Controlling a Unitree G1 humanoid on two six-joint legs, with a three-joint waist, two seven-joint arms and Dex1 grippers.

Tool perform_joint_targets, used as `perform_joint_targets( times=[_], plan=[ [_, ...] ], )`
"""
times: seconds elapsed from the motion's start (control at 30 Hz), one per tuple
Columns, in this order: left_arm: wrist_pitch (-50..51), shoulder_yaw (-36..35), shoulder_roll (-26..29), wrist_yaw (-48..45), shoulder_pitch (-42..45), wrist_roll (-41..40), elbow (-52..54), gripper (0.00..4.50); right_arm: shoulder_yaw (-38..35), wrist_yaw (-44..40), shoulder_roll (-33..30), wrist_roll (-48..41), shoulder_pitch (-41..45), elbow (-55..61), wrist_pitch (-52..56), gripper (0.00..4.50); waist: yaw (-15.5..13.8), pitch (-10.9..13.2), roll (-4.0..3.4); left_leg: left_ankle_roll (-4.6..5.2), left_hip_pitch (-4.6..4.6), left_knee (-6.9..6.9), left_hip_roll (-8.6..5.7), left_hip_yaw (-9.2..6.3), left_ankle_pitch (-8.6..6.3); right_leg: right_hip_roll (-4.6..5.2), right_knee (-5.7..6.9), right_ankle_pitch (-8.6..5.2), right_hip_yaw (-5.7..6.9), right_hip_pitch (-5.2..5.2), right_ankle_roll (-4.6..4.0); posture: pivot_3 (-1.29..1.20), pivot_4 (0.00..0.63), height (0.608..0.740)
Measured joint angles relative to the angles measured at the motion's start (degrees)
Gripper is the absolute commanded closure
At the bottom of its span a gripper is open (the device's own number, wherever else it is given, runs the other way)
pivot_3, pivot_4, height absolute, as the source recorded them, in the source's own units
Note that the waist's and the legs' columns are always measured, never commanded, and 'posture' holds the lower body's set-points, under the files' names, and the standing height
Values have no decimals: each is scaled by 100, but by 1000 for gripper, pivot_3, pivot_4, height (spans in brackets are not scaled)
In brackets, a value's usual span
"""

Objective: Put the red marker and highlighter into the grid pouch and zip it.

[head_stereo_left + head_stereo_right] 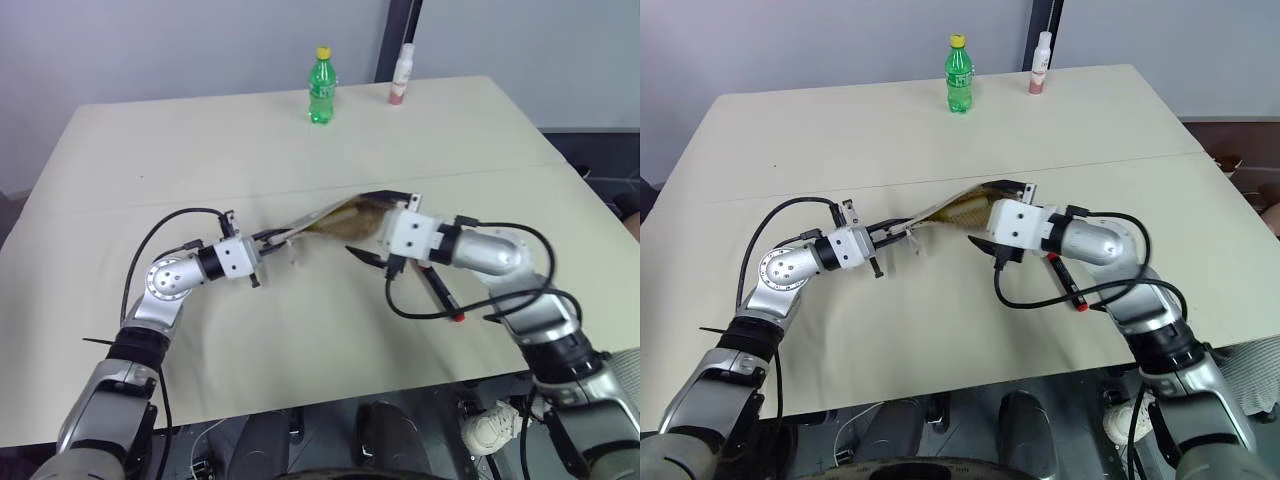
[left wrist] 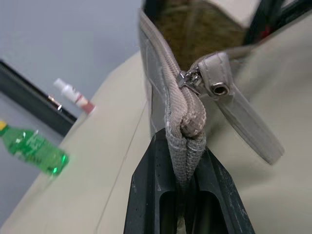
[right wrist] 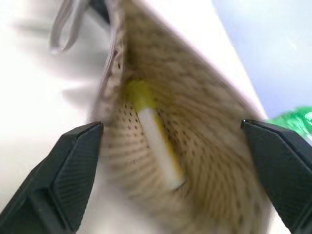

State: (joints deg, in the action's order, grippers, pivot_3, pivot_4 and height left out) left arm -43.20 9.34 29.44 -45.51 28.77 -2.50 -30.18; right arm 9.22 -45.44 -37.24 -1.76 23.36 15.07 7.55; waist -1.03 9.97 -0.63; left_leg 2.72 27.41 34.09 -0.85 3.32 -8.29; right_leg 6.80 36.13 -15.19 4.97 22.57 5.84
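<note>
The grid pouch point(image 1: 335, 222) hangs open above the table point(image 1: 200, 150), the highlighter point(image 3: 155, 141) lying inside it. The left gripper point(image 2: 187, 190) pinches its zipper end. The right gripper point(image 3: 170, 170) gapes wide at the mouth, holding nothing. The red marker point(image 1: 441, 292) lies on the table

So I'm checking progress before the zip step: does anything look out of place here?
Yes: the red marker lies on the table under the right arm, not in the grid pouch. The highlighter is already inside. The left gripper pinches the pouch's end, and the open right gripper is at its mouth.
</note>
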Motion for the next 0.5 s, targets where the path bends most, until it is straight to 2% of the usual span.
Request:
perform_joint_targets(
  times=[0.1, 0.23, 0.4, 0.5],
  plan=[
    [-6, -62, 98, 161, -101, 135, 4, 4500, -910, 40, 23, -1203, -1062, 1053, 1075, 51, -20, 0, 0, 4, 1, -1, 0, -1, -3, 5, -2, -1, -7, -1, -2, 0, 150, 740],
    [-40, -118, 152, 259, -161, 202, 1, 4500, -2033, 586, 32, -1962, -2042, 1893, 2248, 51, 1, -2, 0, 2, -3, -9, 11, -1, -4, 4, -4, -12, -16, -1, -31, 0, 150, 740],
    [-98, -127, 144, 339, -225, 229, -9, 4500, -2613, 934, 93, -1972, -3590, 2122, 2715, 51, -51, -2, 0, 1, -3, -36, 11, 35, -4, 8, -19, -14, -41, 23, -33, 0, 150, 740],
    [-110, -113, 117, 329, -222, 250, -9, 4500, -2808, 1124, 178, -1972, -3982, 2208, 2839, 51, -58, -3, 0, 1, -5, -34, 23, 51, -4, 10, -20, -10, -40, 23, -35, 0, 150, 740]
  ],
)
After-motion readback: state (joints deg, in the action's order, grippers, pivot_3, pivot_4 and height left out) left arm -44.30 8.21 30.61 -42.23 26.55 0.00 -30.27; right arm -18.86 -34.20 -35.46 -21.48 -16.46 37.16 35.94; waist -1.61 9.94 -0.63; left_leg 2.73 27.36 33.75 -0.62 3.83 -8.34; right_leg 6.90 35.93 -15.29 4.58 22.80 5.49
